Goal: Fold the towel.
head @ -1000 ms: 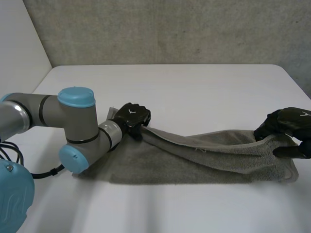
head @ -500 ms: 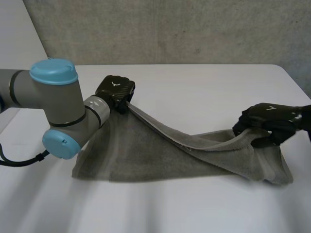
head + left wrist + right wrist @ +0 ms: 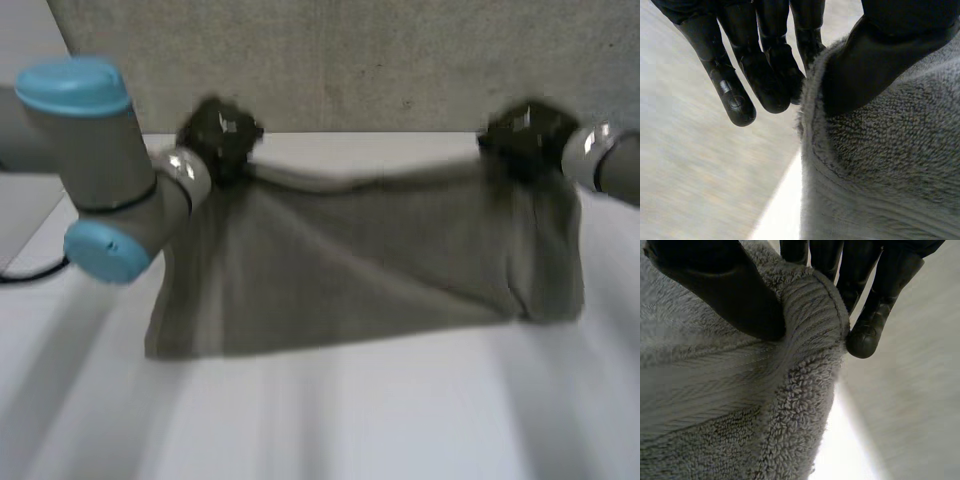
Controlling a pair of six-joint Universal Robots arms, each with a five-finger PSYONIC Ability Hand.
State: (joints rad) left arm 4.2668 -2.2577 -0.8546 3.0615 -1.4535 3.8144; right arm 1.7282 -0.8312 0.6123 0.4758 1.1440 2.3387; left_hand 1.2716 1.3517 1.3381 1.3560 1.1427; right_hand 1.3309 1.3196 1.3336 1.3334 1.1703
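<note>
Hanging between left hand [image 3: 218,135] and right hand [image 3: 522,133], the towel [image 3: 370,250] is thumb-pinched at each corner, wrist views confirm.

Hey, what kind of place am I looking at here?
Probably a robotics test bench: white table, plain grey wall behind, and the left hand and right hand holding up a grey towel.

I had my left hand [image 3: 218,135] at the upper left of the head view, with the left arm [image 3: 100,170] bent in from the left edge. My right hand [image 3: 525,130] was level with it at the upper right, on the right arm [image 3: 610,165]. Each hand pinched a top corner of the towel [image 3: 370,260] between thumb and nearly straight fingers [image 3: 765,75].
</note>
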